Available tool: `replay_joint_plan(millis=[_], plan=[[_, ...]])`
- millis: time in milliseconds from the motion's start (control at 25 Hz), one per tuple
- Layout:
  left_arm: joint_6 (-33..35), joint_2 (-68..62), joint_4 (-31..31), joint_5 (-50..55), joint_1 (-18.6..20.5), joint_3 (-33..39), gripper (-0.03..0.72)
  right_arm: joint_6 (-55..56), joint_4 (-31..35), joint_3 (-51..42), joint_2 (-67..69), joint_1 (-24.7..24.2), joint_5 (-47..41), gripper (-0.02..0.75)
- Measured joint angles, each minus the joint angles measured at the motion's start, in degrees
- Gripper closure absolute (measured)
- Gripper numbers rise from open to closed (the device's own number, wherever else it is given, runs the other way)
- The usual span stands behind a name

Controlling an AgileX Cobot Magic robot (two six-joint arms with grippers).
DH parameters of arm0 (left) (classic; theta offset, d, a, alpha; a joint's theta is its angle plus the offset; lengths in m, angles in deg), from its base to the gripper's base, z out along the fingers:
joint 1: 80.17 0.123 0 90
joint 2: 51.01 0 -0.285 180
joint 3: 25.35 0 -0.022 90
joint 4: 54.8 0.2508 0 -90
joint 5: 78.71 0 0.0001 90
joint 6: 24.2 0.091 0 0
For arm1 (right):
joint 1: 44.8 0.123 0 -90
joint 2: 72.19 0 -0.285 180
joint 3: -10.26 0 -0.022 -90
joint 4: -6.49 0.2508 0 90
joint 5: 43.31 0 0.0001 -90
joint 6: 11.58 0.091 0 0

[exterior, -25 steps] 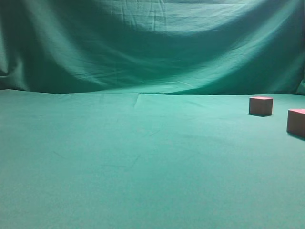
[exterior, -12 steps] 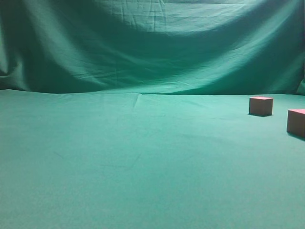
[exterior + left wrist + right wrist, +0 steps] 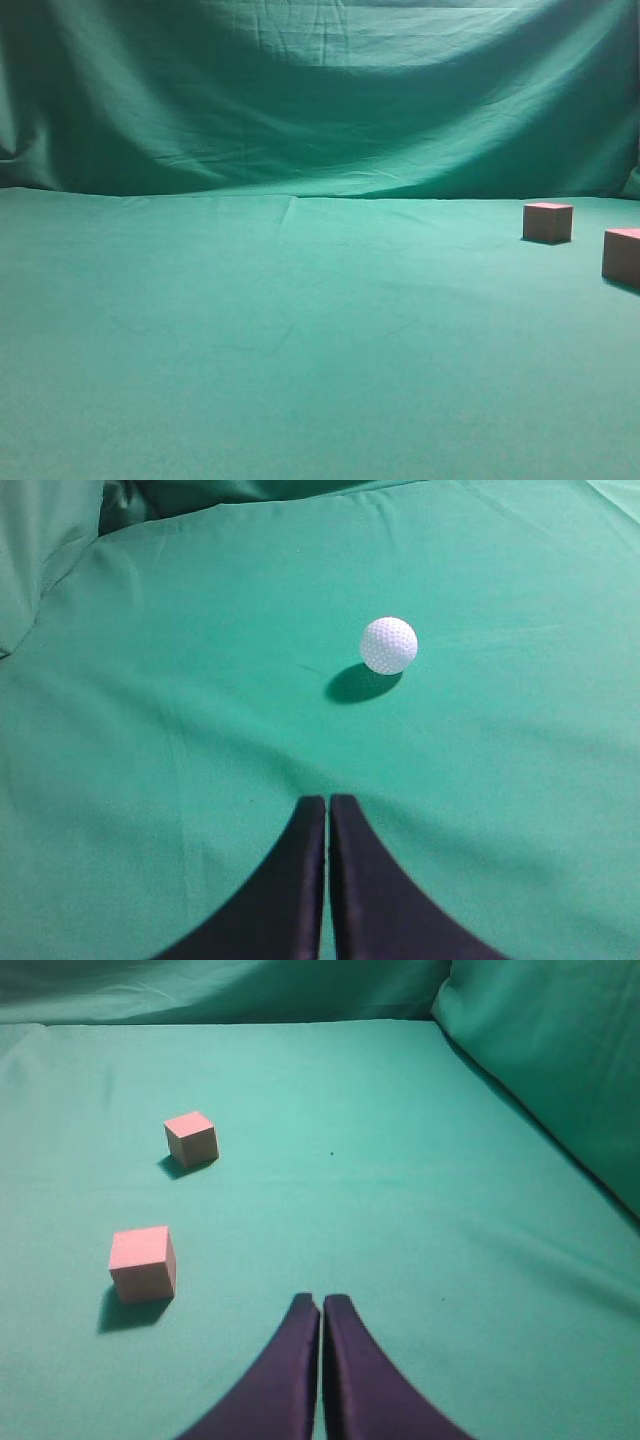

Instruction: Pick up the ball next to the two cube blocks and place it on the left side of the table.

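My left gripper has its fingers pressed together, holding nothing, above the table. The ball rests on the cloth beyond those fingertips and a little to their right, apart from them, with its shadow at its lower left. My right gripper is likewise closed and empty. The two cube blocks sit to the left of it, apart from each other; the farther one looks slightly turned.
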Motion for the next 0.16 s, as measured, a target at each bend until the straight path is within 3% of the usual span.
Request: replay_joint_plan(millis=[160], plan=[[0.0,0.0,0.0,0.0,0.0,0.0,0.688,0.0,0.0,0.0,0.0,0.0,0.0,0.738]])
